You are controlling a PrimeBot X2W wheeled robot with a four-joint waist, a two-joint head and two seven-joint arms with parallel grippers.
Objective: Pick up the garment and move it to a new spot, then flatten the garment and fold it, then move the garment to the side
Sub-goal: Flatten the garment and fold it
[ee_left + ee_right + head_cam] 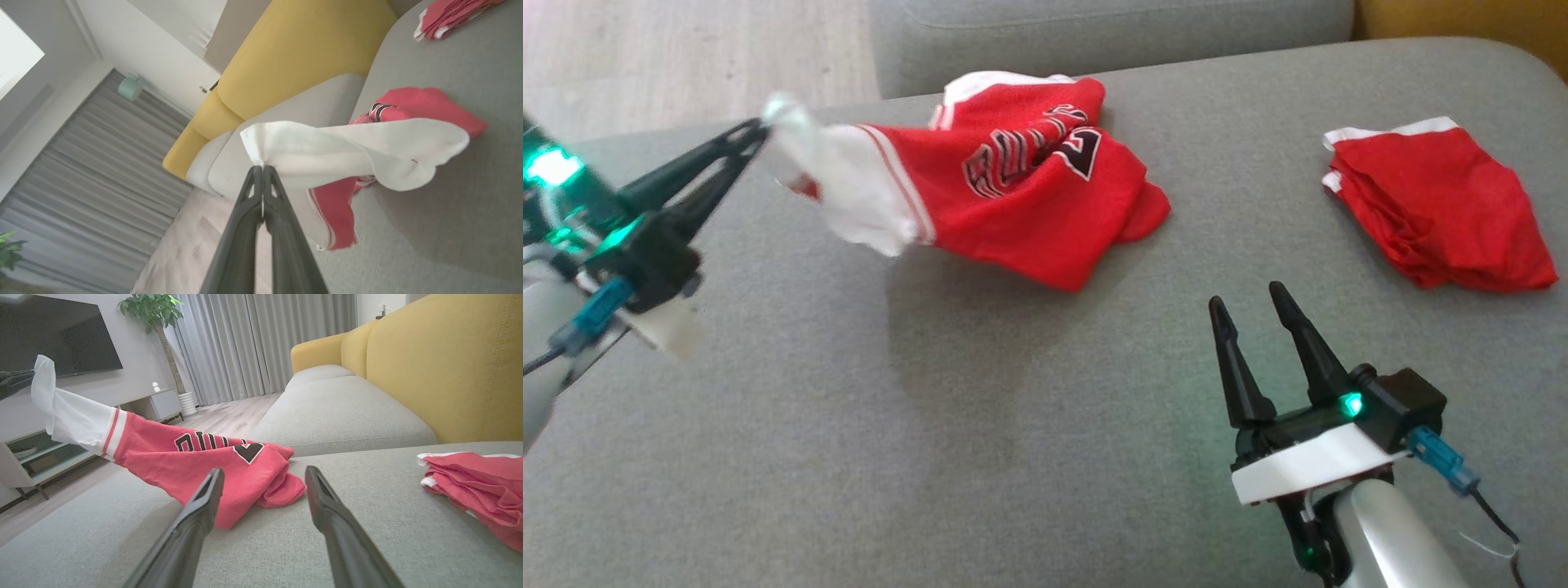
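Red and white cloth sports shirt on soft grey sofa seat, left claw pinching its white sleeve up, right claw spread apart, yellow sofa back, grey curtains, wood floor

The white sleeve of the red jersey is blurred just beyond the left gripper tips. Folds hide part of the jersey's black lettering. Right of the right gripper, the picture's edge cuts off the folded red garment.
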